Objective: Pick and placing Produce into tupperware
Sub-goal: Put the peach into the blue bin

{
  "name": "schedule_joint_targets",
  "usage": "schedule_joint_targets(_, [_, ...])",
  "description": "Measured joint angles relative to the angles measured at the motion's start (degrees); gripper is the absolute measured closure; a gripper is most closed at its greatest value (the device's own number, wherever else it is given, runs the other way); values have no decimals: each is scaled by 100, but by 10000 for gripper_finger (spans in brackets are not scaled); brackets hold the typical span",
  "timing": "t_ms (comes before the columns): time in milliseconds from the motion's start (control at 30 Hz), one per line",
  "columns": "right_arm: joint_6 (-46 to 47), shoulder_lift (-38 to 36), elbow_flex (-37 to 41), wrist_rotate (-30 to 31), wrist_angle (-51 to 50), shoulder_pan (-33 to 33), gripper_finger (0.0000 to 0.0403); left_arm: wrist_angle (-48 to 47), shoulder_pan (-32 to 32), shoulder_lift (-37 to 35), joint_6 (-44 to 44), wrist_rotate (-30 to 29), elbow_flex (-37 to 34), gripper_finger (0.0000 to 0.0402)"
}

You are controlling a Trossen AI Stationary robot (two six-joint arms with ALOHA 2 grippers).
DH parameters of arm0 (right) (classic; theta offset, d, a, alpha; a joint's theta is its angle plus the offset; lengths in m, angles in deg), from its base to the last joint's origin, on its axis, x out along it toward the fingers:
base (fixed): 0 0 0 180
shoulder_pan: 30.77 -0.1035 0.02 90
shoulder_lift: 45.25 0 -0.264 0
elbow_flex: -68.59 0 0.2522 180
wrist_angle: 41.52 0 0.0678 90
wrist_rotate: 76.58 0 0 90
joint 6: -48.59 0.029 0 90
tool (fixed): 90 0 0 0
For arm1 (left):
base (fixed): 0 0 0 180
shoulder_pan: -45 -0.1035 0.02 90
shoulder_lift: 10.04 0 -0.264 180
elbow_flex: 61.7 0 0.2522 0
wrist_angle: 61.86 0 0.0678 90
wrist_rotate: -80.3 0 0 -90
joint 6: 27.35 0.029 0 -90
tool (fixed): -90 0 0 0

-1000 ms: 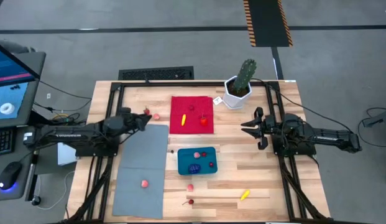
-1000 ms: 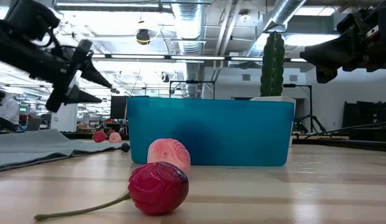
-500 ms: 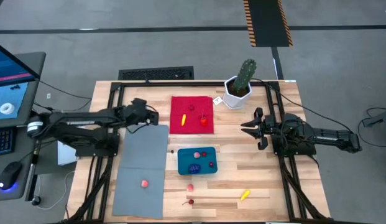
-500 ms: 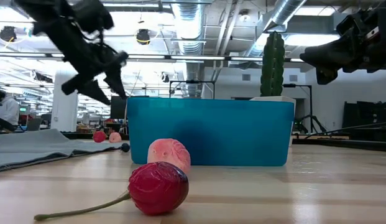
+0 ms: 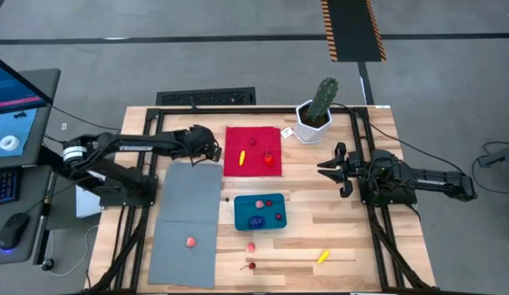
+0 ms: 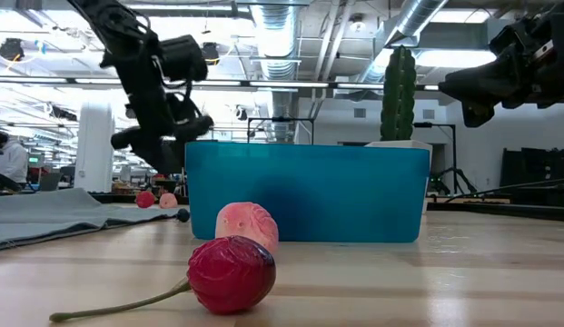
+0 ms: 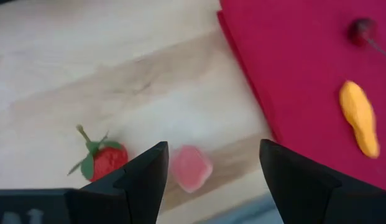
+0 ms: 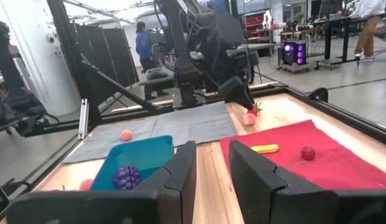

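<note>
1. Left gripper [image 7: 211, 180], jaws part open and holding nothing, hovers with a pink piece [image 7: 191, 168] between its fingers; a strawberry [image 7: 105, 160] sits just outside 1 finger and could get knocked or pinched instead.
2. Just past the other finger, the red cloth [image 7: 292, 68] edge may snag.
3. Tupperware [image 5: 260, 212] lies well apart.
4. Right gripper [image 5: 329, 167], jaws partly parted and grasping nothing, waits.

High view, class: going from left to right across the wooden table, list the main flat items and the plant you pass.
Grey mat → red cloth → cactus in its white pot. The teal tupperware overlaps the cloth's span, so it is left out.
</note>
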Motion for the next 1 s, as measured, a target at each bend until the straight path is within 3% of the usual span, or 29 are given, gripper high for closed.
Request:
schedule_joint_targets(233, [50,0,0,-2,-22,0,285,-38,4,536,19,26,13,159])
schedule_joint_targets(1000, [50,0,0,-2,-42,0,285,-207,-75,593,-101,313,11,159])
